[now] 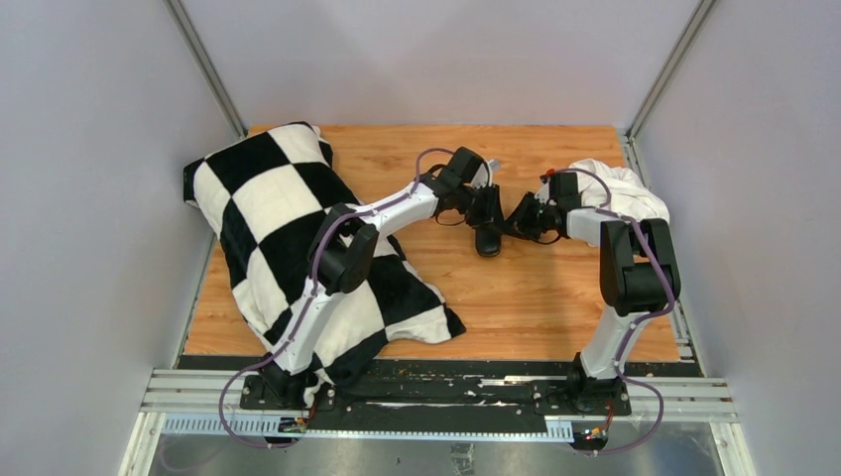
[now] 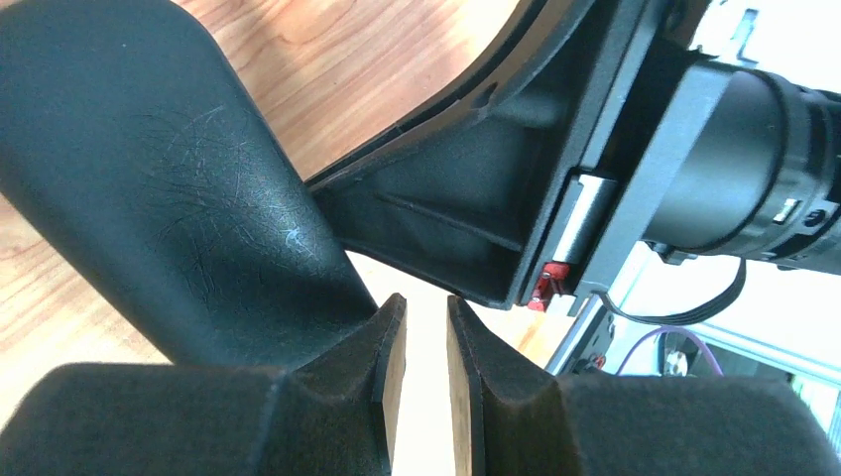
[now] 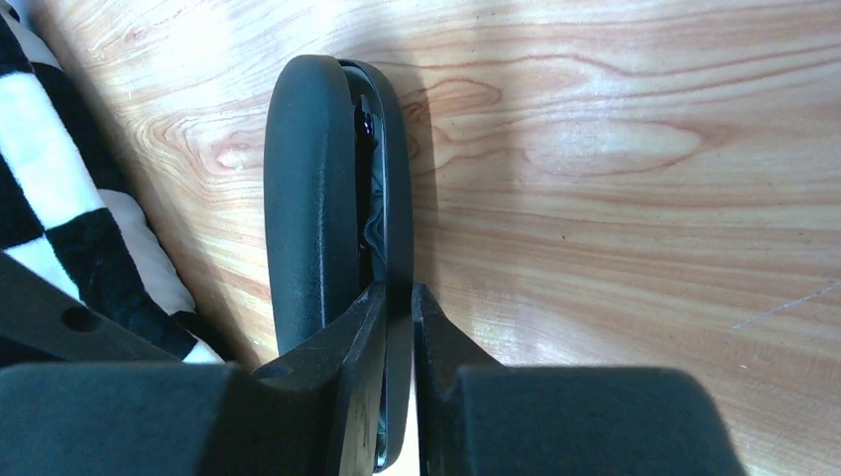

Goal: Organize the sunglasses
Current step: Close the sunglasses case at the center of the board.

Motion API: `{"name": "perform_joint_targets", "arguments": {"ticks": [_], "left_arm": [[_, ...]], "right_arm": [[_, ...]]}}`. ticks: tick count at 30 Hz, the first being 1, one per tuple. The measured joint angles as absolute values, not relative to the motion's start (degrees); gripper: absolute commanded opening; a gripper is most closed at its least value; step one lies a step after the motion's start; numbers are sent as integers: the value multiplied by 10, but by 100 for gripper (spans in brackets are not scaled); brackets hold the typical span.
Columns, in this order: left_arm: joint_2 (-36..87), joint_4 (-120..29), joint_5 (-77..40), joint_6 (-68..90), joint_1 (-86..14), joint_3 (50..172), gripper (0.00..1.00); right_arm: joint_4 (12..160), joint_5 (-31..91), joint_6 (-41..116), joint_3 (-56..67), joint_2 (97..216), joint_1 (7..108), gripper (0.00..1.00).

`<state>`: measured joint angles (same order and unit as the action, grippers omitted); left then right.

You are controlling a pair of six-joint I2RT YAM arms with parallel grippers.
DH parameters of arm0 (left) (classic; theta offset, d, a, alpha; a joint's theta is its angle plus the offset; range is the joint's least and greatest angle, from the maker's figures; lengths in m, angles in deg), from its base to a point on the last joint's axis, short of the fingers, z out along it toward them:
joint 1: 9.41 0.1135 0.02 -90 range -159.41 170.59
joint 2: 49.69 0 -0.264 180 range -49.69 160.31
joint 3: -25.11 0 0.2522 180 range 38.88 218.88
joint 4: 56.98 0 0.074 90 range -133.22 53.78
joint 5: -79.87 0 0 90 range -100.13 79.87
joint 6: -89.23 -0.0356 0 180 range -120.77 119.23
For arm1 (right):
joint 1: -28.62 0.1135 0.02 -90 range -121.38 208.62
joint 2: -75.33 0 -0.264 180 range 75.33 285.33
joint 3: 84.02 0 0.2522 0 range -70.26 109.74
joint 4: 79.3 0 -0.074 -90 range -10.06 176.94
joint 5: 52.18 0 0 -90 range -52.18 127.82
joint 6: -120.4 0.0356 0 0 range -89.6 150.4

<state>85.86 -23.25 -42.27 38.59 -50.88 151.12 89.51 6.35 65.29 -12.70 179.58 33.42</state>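
Observation:
The black oval case [image 1: 488, 238] stands on edge on the wooden table, its two halves almost together. My right gripper [image 3: 397, 290] is shut on the thin rim of one half of the case [image 3: 307, 178]. Something dark and glossy shows in the slit between the halves; I cannot tell what it is. The sunglasses are hidden. My left gripper [image 2: 424, 302] stands beside the case's outer shell [image 2: 149, 178], its jaws a narrow gap apart with only bright table between them. In the top view the left gripper [image 1: 493, 208] and the right gripper [image 1: 516, 223] meet at the case.
A black-and-white checkered blanket [image 1: 278, 218] covers the left part of the table [image 1: 536, 297] and lies under the left arm. A bunched white cloth [image 1: 625, 188] sits at the back right behind the right arm. Grey walls close in on three sides.

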Motion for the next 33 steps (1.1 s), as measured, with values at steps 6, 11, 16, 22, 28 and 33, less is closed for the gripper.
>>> {"name": "perform_joint_targets", "arguments": {"ticks": [6,11,16,22,28,33], "left_arm": [[813,-229,-419,381,-503,1486,26],[726,-240,-406,368,-499,1416,30],[677,-252,-393,357,-492,1347,33],[679,-232,-375,333,-489,1305,47],[679,-225,-356,312,-489,1300,49],[679,-225,-353,306,-489,1292,49]], "right_arm": [[890,63,650,-132,1787,334,33],[882,64,647,-138,1776,334,35],[854,75,638,-150,1750,334,36],[816,90,623,-173,1693,334,36],[789,106,609,-198,1657,334,36],[774,125,598,-217,1638,334,36]]}}
